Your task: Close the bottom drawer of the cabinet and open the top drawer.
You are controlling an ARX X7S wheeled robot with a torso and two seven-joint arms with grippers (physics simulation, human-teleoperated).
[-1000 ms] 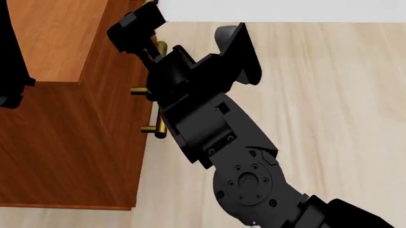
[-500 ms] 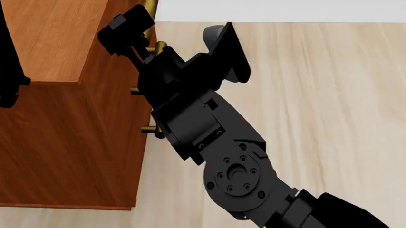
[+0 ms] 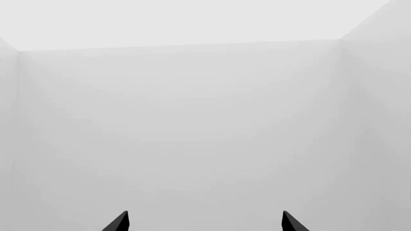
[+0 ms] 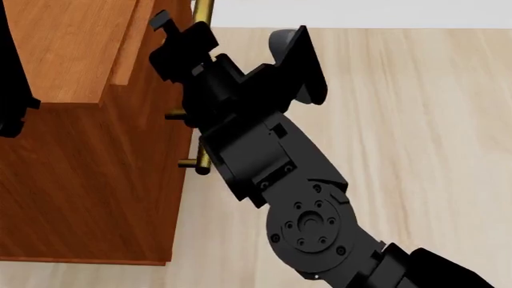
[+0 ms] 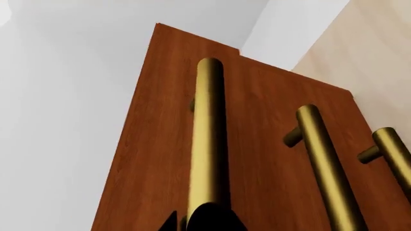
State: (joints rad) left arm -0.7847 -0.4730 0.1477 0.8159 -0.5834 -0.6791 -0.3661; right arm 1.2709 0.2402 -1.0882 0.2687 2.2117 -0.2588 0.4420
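Note:
The cabinet fills the left of the head view, reddish-brown, seen from above. Its top drawer juts a little past the cabinet's top edge. My right gripper is shut on that drawer's brass handle. In the right wrist view this handle runs up from between the dark fingertips of the right gripper. Beside it lie the middle handle and the bottom drawer's handle; those two fronts look level. My left gripper is open, facing a bare white wall.
Pale wooden floor stretches to the right of the cabinet. A white wall closes the far side. My right arm crosses the middle of the head view and hides the lower handles, save one brass end. The left arm hangs at the left edge.
The right gripper has drawn back away from the cabinet with the top handle in it. A strip of the top drawer now shows beyond the cabinet's top edge.

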